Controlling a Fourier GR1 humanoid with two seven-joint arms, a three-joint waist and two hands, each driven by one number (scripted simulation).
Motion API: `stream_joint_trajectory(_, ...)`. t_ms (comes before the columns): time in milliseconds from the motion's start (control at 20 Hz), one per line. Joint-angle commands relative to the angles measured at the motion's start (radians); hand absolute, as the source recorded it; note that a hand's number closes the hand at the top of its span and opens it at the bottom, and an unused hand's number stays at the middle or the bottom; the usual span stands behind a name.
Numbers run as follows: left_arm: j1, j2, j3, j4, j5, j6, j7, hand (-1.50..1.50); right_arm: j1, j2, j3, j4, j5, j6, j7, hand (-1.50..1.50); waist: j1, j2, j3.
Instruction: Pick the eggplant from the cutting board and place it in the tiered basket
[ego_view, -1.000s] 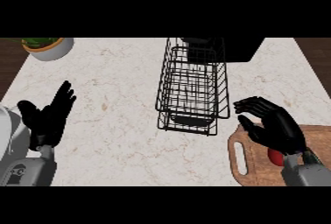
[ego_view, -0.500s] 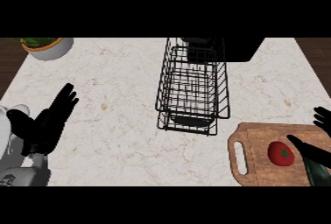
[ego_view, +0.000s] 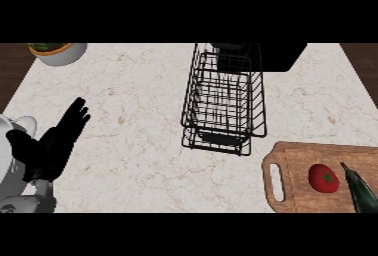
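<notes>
Eggplant (ego_view: 362, 190) is lying dark and slim along the right edge of the cutting board (ego_view: 295, 155), just beside a tomato (ego_view: 324, 178). Going left to right: we are resting our left hand (ego_view: 52, 145) with fingers released at the left edge; the tiered basket (ego_view: 225, 102) is standing mid-counter. Our right hand is not showing, so we are judging the pick not yet begun; next we need to reach for the eggplant.
</notes>
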Motion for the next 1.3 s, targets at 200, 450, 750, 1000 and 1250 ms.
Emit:
stream_joint_trajectory(200,0.001,0.022,0.012,-0.048,0.017,-0.024,0.037,0.00,-0.024,-0.163,0.141,-0.194,-0.095,0.339,0.365,-1.50,0.020,0.003,0.003)
stream_joint_trajectory(450,0.076,0.009,0.027,-0.115,0.022,-0.054,0.027,0.00,-0.079,-0.067,0.146,-0.247,-0.062,0.355,0.504,-1.50,0.008,0.001,0.005)
stream_joint_trajectory(750,0.025,-0.010,0.055,-0.042,-0.004,-0.058,0.019,0.00,-0.097,0.067,0.171,-0.170,0.090,0.326,0.548,-1.50,0.003,0.001,0.006)
stream_joint_trajectory(1000,-0.001,-0.037,0.059,-0.016,-0.028,-0.051,0.031,0.00,-0.103,0.117,0.174,-0.047,0.186,0.364,0.493,-1.50,0.002,0.002,0.006)
stream_joint_trajectory(1250,-0.001,-0.058,0.062,-0.064,-0.041,-0.061,0.071,0.00,-0.086,0.181,0.143,-0.005,0.302,0.354,0.415,-1.50,0.001,0.001,0.006)
